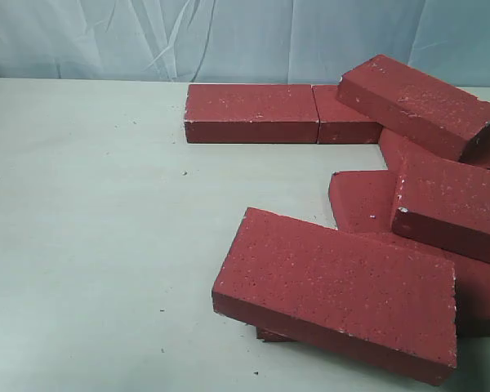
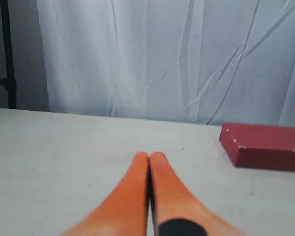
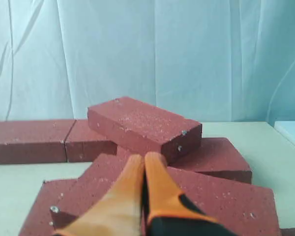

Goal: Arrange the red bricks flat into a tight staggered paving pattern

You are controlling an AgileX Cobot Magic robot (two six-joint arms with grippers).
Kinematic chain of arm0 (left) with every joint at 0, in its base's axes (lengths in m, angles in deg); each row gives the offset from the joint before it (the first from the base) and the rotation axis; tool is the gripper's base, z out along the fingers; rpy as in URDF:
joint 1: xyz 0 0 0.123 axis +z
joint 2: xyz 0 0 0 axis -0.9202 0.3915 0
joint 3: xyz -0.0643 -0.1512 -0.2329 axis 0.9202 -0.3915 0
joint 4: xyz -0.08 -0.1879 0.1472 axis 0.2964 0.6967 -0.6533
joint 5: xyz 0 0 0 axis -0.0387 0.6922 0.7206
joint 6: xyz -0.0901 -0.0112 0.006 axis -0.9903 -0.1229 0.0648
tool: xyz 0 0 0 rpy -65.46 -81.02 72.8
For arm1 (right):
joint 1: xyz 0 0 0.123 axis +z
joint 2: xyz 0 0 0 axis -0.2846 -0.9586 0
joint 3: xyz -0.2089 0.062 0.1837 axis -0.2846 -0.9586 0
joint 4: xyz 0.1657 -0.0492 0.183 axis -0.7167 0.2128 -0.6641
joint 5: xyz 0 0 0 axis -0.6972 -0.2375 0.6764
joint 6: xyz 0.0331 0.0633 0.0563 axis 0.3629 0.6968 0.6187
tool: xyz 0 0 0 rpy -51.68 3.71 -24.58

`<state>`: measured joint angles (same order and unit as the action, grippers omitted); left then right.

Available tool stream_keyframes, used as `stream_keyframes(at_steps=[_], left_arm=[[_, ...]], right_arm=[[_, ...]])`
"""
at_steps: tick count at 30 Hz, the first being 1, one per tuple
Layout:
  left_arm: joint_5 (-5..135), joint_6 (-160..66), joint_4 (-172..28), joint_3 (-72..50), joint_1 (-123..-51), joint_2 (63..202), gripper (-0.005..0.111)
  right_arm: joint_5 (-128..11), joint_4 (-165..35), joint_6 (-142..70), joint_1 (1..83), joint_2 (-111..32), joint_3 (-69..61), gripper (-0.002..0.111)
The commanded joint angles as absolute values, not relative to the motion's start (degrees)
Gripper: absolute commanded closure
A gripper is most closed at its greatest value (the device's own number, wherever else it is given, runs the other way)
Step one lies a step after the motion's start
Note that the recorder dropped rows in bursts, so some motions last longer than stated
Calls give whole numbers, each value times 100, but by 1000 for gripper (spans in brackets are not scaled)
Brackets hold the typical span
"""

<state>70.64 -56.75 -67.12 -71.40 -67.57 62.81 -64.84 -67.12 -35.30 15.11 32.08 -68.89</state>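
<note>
Several dark-red bricks lie on the table. Two lie flat end to end at the back: one brick point(image 1: 251, 113) and a second brick point(image 1: 343, 122). A tilted brick point(image 1: 416, 102) rests across the pile at the back right. A large brick point(image 1: 339, 286) sits askew at the front, propped on others. More bricks point(image 1: 449, 204) overlap at the right. Neither gripper shows in the exterior view. My left gripper point(image 2: 149, 156) is shut and empty over bare table, a brick point(image 2: 265, 146) off to its side. My right gripper point(image 3: 145, 158) is shut and empty above the pile, facing the tilted brick point(image 3: 142, 125).
A pale wrinkled curtain point(image 1: 229, 37) hangs behind the table. The grey-white table point(image 1: 90, 229) stretches bare to the left of the bricks. A dark stand point(image 2: 9, 54) rises at the table's far corner in the left wrist view.
</note>
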Motion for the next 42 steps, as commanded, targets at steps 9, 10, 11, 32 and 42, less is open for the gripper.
stream_keyframes(at_steps=[9,10,11,32,42], left_arm=[[5352,-6095,-6106,-7163,-6756,6259,107],[5191,-6373,-6142,-7163,-6756,6259,107],[5037,-6652,-6243,-7163,-6756,6259,107],[5536,-7991,-8379,-4178,-6796,9750,107],[8077,-7227,-9485,-3154,-8121,11621,107]], right_arm=[[-5476,-8183,-3530,1485,3233,-6876,109],[-5489,-8183,-3530,1485,3233,-6800,109],[-5515,-8194,-3530,1485,3233,-6733,109],[-6750,-7780,-3871,1485,1237,-3636,109],[-9028,-7488,-4774,1499,-347,-2556,109]])
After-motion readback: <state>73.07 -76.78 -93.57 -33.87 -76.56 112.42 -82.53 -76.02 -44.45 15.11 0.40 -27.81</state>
